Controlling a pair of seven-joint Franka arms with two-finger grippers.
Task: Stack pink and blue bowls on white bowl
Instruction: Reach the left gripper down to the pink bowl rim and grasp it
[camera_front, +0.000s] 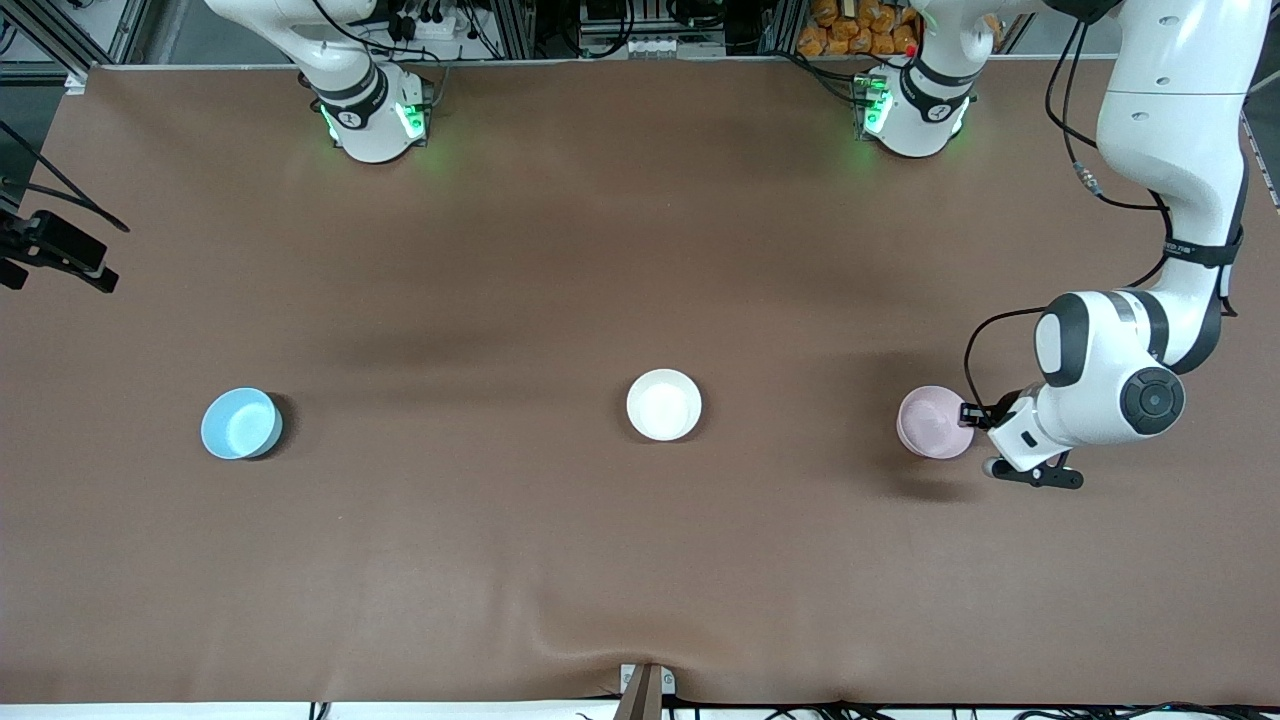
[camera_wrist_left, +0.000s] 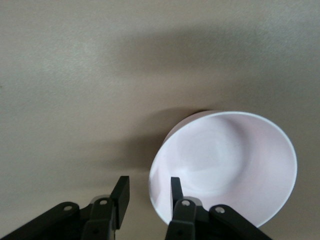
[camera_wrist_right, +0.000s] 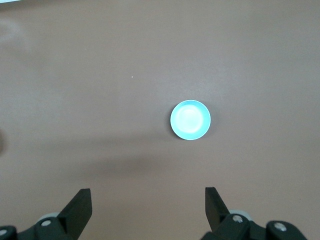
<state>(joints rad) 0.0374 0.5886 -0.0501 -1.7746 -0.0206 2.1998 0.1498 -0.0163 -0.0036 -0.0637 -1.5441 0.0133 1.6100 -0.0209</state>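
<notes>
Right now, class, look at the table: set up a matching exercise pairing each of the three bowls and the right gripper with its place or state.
Column one:
1. pink bowl
2. blue bowl
3. white bowl
4. right gripper

Column two:
A. mid-table, between the other bowls
B. jaws wide apart, high over the blue bowl
C. rim between the left gripper's jaws
D. toward the right arm's end

Pairs: 1-C, 2-D, 3-A, 4-B

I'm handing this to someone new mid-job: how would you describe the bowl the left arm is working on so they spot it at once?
On the brown table three small bowls sit in a row; take the one at the left arm's end. It is the pink bowl, with the left gripper straddling its rim, one finger inside, one outside. The white bowl sits mid-row, the blue bowl at the right arm's end.
</notes>
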